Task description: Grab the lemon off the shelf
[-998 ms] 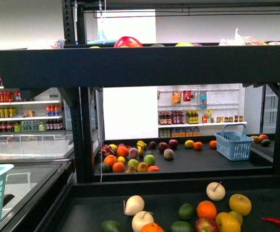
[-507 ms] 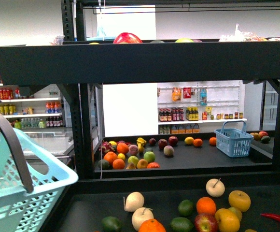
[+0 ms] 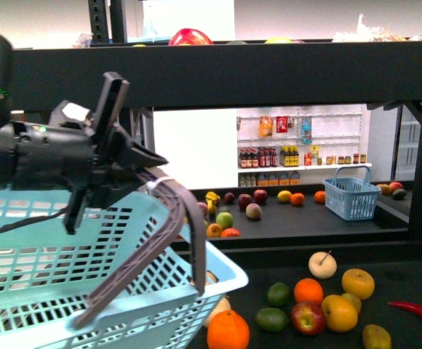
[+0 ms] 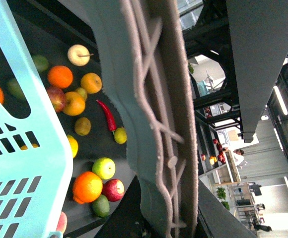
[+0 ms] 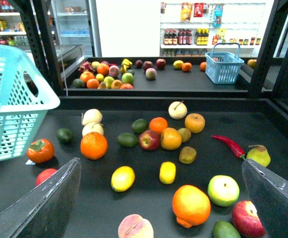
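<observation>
Basket (image 5: 15, 119), orange (image 5: 94, 145) near lemon (image 5: 122, 178) on shelf (image 5: 223, 119)

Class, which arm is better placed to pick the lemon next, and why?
Right: the right end effector is open, empty and facing the lemon; the left end effector is shut on the basket handle.

Lemon (image 5: 122, 178) on shelf (image 5: 206, 166), near orange (image 5: 94, 145)

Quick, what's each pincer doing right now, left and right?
Left pincer: closed on the grey-brown ribbed handle of the light-blue plastic basket.
Right pincer: open, holding nothing.
</observation>
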Action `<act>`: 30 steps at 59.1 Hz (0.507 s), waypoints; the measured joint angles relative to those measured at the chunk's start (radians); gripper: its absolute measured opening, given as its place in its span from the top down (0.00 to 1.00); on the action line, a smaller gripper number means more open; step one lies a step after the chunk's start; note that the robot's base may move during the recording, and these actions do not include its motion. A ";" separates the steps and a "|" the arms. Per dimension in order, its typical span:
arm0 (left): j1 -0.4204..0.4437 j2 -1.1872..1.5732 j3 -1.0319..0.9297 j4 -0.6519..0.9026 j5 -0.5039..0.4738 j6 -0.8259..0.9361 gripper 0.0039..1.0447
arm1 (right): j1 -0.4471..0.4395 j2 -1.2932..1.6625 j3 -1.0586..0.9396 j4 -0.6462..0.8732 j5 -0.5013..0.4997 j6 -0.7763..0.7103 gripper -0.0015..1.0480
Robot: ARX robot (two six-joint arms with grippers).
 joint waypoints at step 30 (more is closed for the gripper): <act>-0.164 0.152 0.141 0.048 -0.079 -0.076 0.90 | 0.000 0.000 0.000 0.000 0.000 0.000 0.07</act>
